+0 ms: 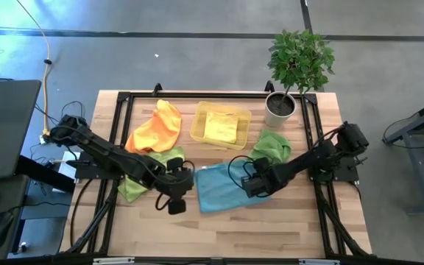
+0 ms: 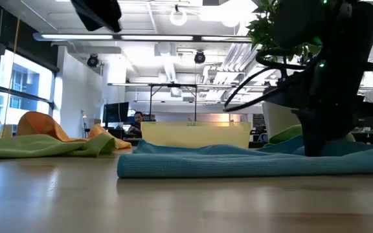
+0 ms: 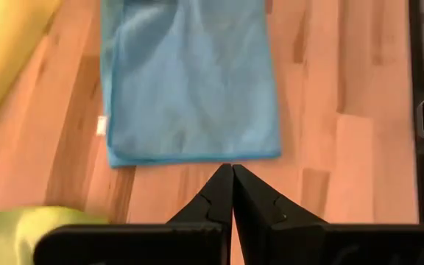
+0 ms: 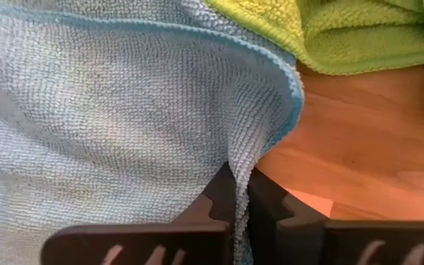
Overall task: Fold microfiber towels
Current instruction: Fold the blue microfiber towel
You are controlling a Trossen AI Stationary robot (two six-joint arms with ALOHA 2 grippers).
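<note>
The teal blue towel (image 1: 223, 190) lies flat on the wooden table, at its middle. My right gripper (image 1: 250, 185) is shut on that towel's right side (image 4: 124, 110). My left gripper (image 1: 177, 203) hangs shut and empty above the table by the towel's left end (image 3: 190, 81), fingertips (image 3: 232, 169) together. An orange towel (image 1: 157, 129) and a light green towel (image 1: 140, 180) lie crumpled on the table's left. Another light green towel (image 1: 271, 145) lies at the right. A yellow towel (image 1: 221, 129) rests inside the yellow tray (image 1: 197, 131). My right gripper pinches a raised fold of the blue towel (image 4: 250, 151) between its two fingers, close to the hemmed edge (image 4: 289, 110) on the towel's right side. The fingers slant down from above. The cloth rises at the pinch; the rest lies on the table (image 2: 238, 165).
A potted plant (image 1: 297, 73) stands at the far right corner. The yellow tray (image 2: 196, 134) sits at the far middle. Black frame rails (image 1: 319, 140) run along the table's edges. Bare wood (image 1: 271, 232) lies along the near side.
</note>
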